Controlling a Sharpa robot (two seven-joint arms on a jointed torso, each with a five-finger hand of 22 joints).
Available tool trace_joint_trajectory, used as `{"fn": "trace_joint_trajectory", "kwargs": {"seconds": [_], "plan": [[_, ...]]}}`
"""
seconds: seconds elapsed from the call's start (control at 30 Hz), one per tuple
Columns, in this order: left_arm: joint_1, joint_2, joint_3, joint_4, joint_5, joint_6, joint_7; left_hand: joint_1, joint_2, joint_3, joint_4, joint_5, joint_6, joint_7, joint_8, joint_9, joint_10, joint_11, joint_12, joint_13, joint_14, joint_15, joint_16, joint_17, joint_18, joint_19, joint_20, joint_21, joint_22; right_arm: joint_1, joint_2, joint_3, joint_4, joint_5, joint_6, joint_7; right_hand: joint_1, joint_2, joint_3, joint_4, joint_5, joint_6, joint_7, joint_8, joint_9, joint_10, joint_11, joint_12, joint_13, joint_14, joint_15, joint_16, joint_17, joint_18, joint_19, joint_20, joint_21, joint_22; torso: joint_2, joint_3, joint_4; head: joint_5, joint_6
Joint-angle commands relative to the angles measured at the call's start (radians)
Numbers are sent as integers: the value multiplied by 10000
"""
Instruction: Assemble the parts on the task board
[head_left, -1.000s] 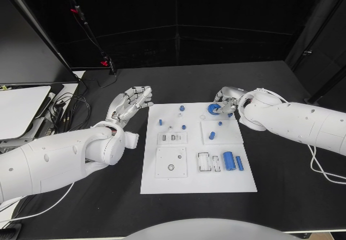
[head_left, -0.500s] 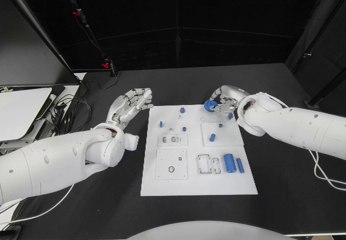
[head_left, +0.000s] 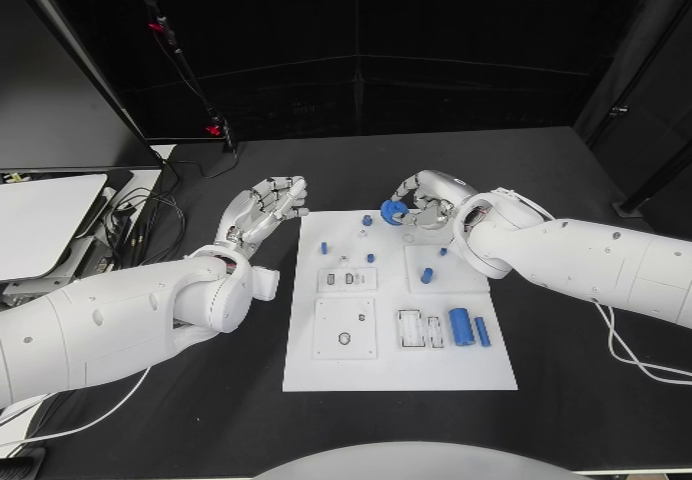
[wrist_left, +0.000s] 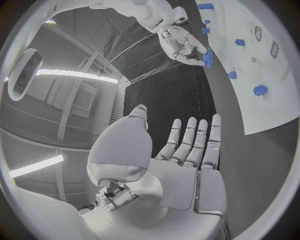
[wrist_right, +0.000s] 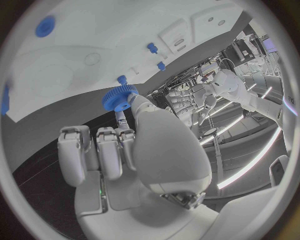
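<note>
The right hand (head_left: 418, 208) pinches a blue gear (head_left: 391, 212) in its fingertips, over the far edge of the white board (head_left: 397, 370). The left hand (head_left: 264, 212) is empty, fingers straight and apart, just beside the board's far left corner.

no readable text, labels or numbers anywhere

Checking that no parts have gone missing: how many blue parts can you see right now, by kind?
Blue gear, held by the right hand: 1
Large blue cylinder: 1
Slim blue bar beside it: 1
Small blue pegs on the task board: 6
Total: 9
</note>
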Motion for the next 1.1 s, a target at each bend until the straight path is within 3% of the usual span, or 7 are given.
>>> {"fn": "trace_joint_trajectory", "kwargs": {"seconds": [0.03, 0.33, 0.63, 0.97, 1.1], "plan": [[11, 21, 9, -3, -56, 88, 2534, 8, 112, 34, 1, 53, -16, 1449, 14, -15, 53, -2, 15, -2, 33, 9, 20, 4, 158, -85, 19, 61, -14, 25, 176, 12, 77, 16, 82, 138, 15, -58, 17, -52, 70, 1456, -588, -21, 9, 1041, -77, 25, 2632, 1039, -86, 25, 2627, -74, 1023, -79, 33, 2635, 2, 2, 4, 41, -19], [11, 46, 9, -8, -56, 88, 2523, 8, 112, 34, 1, 53, -16, 1449, 14, -15, 53, -2, 15, -2, 33, 9, 20, 4, 158, -85, 19, 61, -14, 22, 789, 11, -82, -236, 552, 46, 0, -78, 9, -66, 81, 1451, -574, -92, -6, 1041, -70, 25, 2632, 1039, -89, 25, 2627, -74, 1023, -83, 33, 2635, 4, 1, -3, 69, -42], [11, 57, 9, -12, -56, 82, 2512, 8, 112, 34, 1, 53, -16, 1449, 14, -15, 53, -2, 15, -2, 33, 9, 20, 4, 158, -85, 19, 61, -14, 18, 1342, 8, -580, -551, 942, -46, 5, -104, 4, -96, 77, 1466, -572, -141, -14, 1041, -66, 25, 2632, 1039, -89, 25, 2627, -74, 1023, -86, 33, 2635, 4, 4, -4, 78, -94], [11, 63, 9, -29, -56, 82, 2509, 8, 112, 34, 1, 53, -16, 1449, 14, -15, 53, -2, 15, -2, 33, 9, 20, 4, 158, -85, 19, 61, -14, -24, 1654, 3, -1090, -766, 1308, -149, 5, -119, -1, -109, 76, 1474, -570, -159, -16, 1041, -65, 25, 2632, 1039, -90, 25, 2627, -74, 1023, -87, 33, 2635, 1, -9, -30, 76, -125], [11, 75, 9, -34, -56, 93, 2509, 10, 121, 28, 1, 56, -19, 1449, 14, -15, 52, -2, 16, -2, 35, 8, 22, 3, 158, -88, 19, 63, -14, -75, 1746, 3, -1237, -899, 1429, -230, 0, -138, -9, -122, 72, 1479, -565, -187, -20, 1041, -62, 25, 2632, 1039, -90, 25, 2627, -74, 1023, -88, 33, 2635, 5, 9, -5, 62, -126]]}}
